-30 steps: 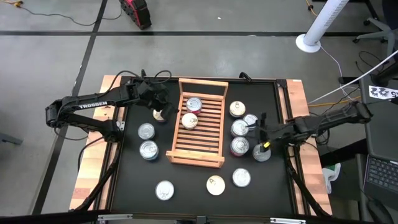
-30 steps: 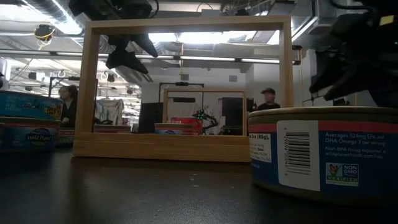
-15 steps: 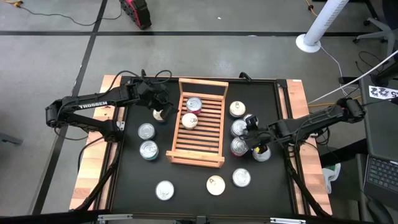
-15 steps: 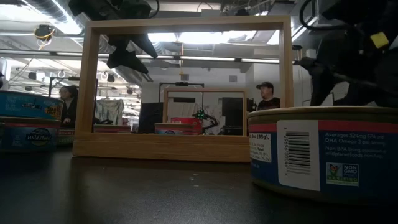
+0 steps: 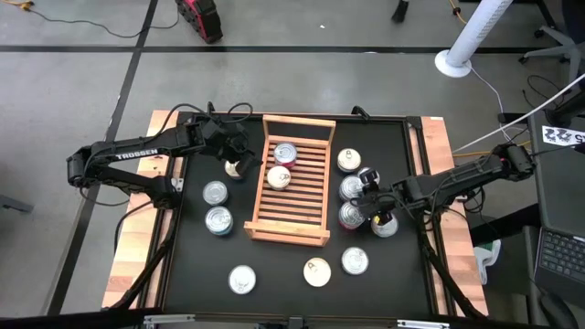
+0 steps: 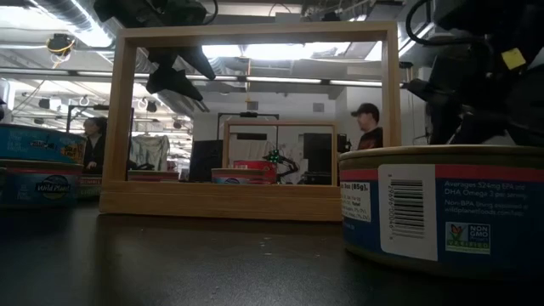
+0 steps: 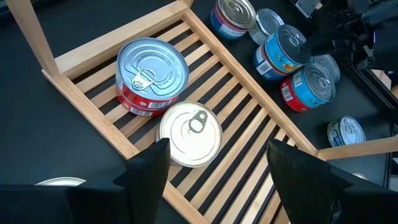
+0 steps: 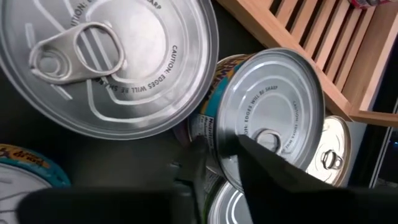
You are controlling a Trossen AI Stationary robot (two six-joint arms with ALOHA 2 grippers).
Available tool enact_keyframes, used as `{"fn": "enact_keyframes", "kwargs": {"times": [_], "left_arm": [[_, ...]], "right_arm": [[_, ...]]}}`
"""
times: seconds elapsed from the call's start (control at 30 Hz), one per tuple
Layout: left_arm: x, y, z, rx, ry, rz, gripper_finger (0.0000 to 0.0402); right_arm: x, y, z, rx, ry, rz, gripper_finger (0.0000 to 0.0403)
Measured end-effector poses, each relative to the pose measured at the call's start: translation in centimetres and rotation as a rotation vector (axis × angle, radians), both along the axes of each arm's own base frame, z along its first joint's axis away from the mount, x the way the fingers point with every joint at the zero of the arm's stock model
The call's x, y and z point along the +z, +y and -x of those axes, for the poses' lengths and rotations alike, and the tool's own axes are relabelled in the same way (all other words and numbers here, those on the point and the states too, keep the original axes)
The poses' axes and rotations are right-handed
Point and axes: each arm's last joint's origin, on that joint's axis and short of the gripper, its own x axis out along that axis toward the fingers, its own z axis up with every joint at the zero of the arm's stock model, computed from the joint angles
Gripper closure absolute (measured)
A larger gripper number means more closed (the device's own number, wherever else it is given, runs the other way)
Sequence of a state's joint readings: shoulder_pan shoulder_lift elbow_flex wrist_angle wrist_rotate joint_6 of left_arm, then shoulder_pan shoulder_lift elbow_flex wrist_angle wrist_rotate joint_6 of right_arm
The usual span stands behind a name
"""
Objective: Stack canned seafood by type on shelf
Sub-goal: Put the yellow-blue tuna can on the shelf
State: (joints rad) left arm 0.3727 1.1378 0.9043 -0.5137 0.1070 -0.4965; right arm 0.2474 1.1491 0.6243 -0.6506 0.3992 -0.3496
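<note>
Shelf (image 7: 261,134) pale smooth wood; tins (image 7: 152,65) shiny metal; table (image 5: 283,283) matt black.

Two tins (image 5: 281,165) on shelf (image 5: 291,180); tin cluster (image 5: 355,188) right; others left, front.

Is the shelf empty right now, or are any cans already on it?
Not empty. The shelf holds two cans one behind the other near its far end: a red-labelled can and a cream-lidded can, both upright on the slats.

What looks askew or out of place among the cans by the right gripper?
No can in the cluster right of the shelf looks tipped; all stand upright, right at the right gripper. Nothing looks spilled or dented.
</note>
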Motion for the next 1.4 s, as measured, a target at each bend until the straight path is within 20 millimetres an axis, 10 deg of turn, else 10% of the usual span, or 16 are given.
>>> {"fn": "enact_keyframes", "kwargs": {"times": [0.27,0.77,1.4], "left_arm": [[0.0,0.0,0.0,0.000,0.000,0.000,0.0140],[0.0,0.0,0.0,-0.008,0.002,-0.009,0.0140],[0.0,0.1,0.0,-0.010,0.014,-0.048,0.0140]], "right_arm": [[0.1,0.0,-0.1,-0.002,-0.011,0.006,0.0397],[2.0,-0.2,-1.1,-0.002,-0.067,0.003,0.0401],[3.6,-6.6,-5.3,0.074,-0.328,0.095,0.0402]]}}
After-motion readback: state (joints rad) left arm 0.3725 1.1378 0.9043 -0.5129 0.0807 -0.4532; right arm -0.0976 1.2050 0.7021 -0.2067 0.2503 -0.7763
